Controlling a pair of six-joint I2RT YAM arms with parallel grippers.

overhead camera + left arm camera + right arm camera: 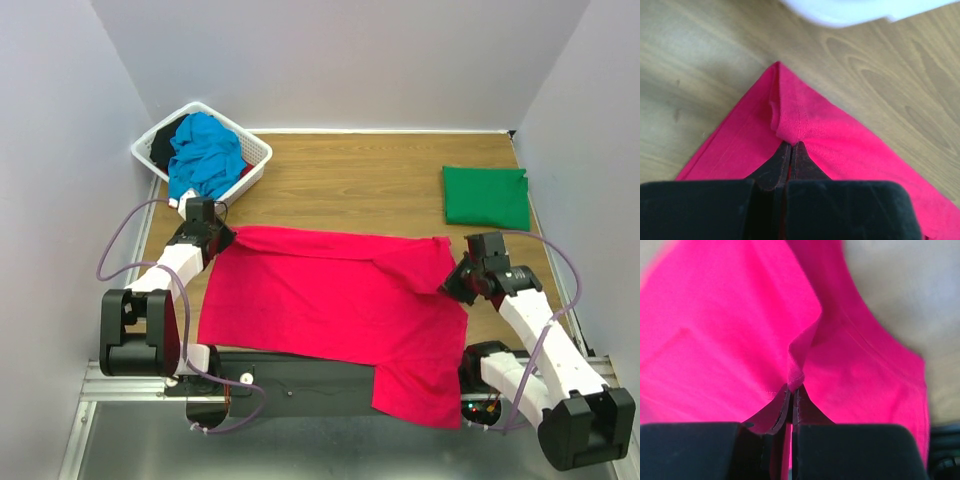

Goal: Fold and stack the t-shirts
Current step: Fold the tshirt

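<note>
Left fingers [777, 167] and right fingers [780, 412] both pinch the pink shirt [330, 300]

Each pair is pressed together on a bit of cloth, one at each far end. The shirt lies spread on the surface [350, 180], with one part hanging over the near edge. If one arm pulls harder, the cloth could slip out or bunch up. The white basket [257, 152] holds a blue shirt [205, 155] and something dark. The green shirt [485, 195] lies folded, well apart
</note>
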